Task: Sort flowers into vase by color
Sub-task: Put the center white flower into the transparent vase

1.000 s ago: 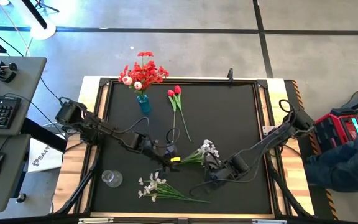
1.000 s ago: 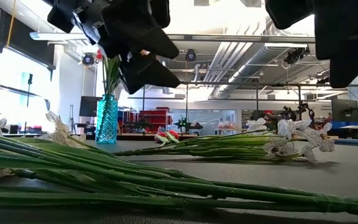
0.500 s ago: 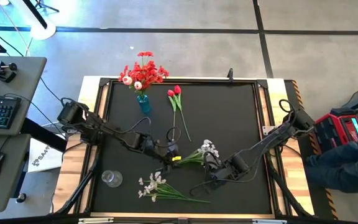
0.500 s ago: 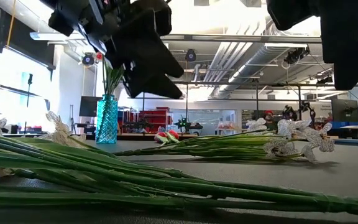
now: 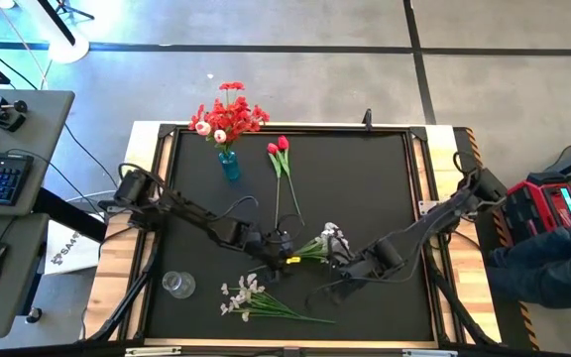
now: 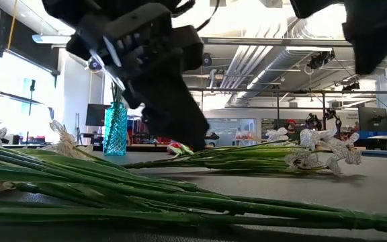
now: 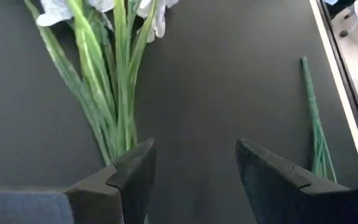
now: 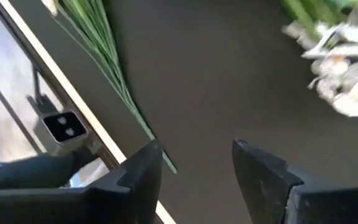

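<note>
at ten o'clock on the counter (image 5: pixel 385 188) the blue vase (image 5: pixel 229 165) already holds the red bunch (image 5: pixel 228 116); a clear glass (image 5: pixel 176 285) at seven stands empty; tulips (image 5: pixel 281 149) at twelve, one white spray (image 5: pixel 244 295) at six, another (image 5: pixel 330 238) at centre — all unsorted; left gripper (image 5: pixel 287 250) and right gripper (image 5: pixel 337 270) flank the centre spray, fingers apart, holding nothing.

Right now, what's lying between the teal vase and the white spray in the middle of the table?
In the high view, the red tulips lie between the teal vase and the middle white spray.
</note>
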You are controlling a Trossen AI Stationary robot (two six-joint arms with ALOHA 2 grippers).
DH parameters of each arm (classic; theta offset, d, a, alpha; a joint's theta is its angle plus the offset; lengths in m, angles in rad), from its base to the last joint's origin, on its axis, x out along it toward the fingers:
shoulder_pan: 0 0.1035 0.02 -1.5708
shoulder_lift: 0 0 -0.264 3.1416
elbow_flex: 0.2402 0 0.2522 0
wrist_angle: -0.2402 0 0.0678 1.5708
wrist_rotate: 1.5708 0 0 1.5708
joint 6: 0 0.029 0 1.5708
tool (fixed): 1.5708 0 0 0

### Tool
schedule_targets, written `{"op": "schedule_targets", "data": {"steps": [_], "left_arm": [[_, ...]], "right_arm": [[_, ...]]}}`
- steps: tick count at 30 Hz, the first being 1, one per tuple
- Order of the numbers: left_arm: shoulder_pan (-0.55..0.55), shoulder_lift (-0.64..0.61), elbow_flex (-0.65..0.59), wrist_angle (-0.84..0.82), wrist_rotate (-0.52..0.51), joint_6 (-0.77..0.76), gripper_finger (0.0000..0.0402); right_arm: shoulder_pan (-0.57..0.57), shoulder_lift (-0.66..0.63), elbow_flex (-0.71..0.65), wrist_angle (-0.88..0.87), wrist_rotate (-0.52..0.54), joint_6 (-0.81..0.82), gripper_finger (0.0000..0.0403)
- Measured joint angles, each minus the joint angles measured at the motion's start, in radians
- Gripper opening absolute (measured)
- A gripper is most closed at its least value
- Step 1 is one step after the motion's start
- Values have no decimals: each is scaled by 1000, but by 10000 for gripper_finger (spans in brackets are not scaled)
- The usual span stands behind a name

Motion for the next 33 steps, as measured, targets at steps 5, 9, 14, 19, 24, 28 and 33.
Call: {"op": "schedule_targets", "data": {"steps": [5, 9, 14, 19, 24, 28, 33], "left_arm": [[1, 49, 89, -120, -7, 8, 209], [1, 83, 142, -194, -27, 17, 209], [1, 102, 189, -249, -37, 9, 209], [0, 89, 235, -298, -44, 38, 209], [4, 77, 274, -349, -111, 85, 209], [22, 78, 282, -361, -166, 134, 209], [69, 109, 282, -365, -171, 166, 209]], "right_arm": [[-23, -56, 0, -5, 66, -33, 181], [-45, -95, 0, -9, 101, -64, 181], [-58, -126, 0, -19, 113, -74, 181], [-54, -129, 0, -23, 109, -74, 181], [-47, -129, 0, -23, 107, -74, 181], [-46, -129, 0, -19, 107, -70, 181], [-46, -129, 0, -13, 109, -74, 181]]}}
